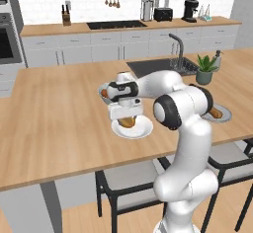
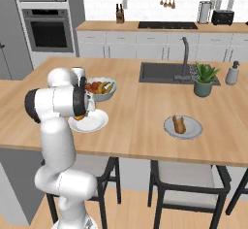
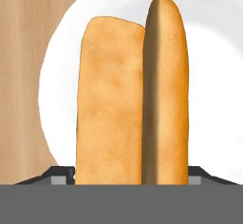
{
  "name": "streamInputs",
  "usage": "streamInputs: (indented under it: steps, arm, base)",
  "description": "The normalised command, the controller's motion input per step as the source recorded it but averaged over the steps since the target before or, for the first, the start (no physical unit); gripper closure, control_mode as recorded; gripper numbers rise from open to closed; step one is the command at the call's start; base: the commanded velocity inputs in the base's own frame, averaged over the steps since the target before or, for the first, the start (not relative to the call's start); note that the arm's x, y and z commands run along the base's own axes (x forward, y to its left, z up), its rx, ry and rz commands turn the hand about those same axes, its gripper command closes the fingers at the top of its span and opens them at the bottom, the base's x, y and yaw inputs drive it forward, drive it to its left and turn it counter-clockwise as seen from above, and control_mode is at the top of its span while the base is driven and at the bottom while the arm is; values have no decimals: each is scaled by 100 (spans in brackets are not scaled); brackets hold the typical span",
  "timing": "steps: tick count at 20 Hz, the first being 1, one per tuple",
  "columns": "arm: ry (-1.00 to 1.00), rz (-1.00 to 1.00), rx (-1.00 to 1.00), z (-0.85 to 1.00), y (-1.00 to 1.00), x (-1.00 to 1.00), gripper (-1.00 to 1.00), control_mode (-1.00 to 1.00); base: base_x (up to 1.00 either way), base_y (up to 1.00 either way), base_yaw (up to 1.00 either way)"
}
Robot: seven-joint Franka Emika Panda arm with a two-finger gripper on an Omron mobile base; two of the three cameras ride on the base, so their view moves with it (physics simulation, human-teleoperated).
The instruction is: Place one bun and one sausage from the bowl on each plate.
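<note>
My gripper [image 1: 127, 117] hangs just over the near white plate [image 1: 143, 131], shut on a tan split bun [image 1: 129, 122]. In the hand view the bun [image 3: 111, 104] stands between the two fingertips [image 3: 62, 174], which touch its sides, with the plate [image 3: 209, 123] right behind it. From the right base, the same plate [image 2: 97, 122] lies beside the arm. A second plate [image 2: 193, 128] on the right holds a brown bun-coloured piece [image 2: 179, 124]. This plate [image 1: 223, 114] is partly behind the arm in the left base view. The pale bowl with the sausages is in view behind the near plate.
A pale bowl of sausages and buns stands just behind the near plate. The sink [image 2: 160, 72], faucet and a potted plant [image 2: 204, 80] are farther back on the right. Chairs stand under the counter's front edge [image 2: 145, 157].
</note>
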Motion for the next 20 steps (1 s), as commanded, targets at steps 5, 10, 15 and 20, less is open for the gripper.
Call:
streamInputs:
  steps: [5, 10, 15, 20]
  arm:
    - [-13, 0, -2, -46, 0, 4, 100, -100]
    - [-30, 0, -1, -40, 0, 15, 100, -100]
    - [-12, 0, 0, -11, 0, 0, -100, -100]
    - [0, 0, 0, 2, 0, 0, -100, -100]
  base:
    - [0, 0, 0]
    - [0, 0, 0]
    - [0, 0, 0]
    - [0, 0, 0]
